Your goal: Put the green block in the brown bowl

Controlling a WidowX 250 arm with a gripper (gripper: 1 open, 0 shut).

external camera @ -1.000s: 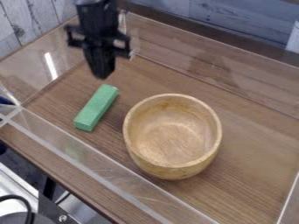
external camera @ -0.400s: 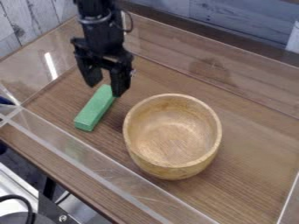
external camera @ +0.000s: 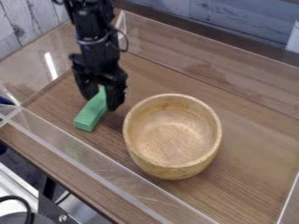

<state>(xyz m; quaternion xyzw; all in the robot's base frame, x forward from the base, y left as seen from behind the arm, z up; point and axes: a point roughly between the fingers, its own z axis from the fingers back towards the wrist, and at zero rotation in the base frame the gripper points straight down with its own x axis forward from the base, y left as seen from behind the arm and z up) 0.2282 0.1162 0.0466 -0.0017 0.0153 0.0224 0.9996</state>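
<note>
On the desk: green block (external camera: pixel 91 113) lies flat, left of the brown bowl (external camera: pixel 173 135), near it but apart.
Tool: black tool (external camera: pixel 100 94) points down over the block's far end, jaws spread wide, one finger on each side.
Contact: fingers seem to straddle the block; touch unclear.
Desk: wood-grain desk (external camera: pixel 233 79), clear wall (external camera: pixel 70 140) along the near edge.

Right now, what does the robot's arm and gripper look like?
The arm is black and bulky, built of chunky segments, with dark cabling along its upper part. The gripper is matte black too, with two flat blocky fingers. No markings are legible.
</note>
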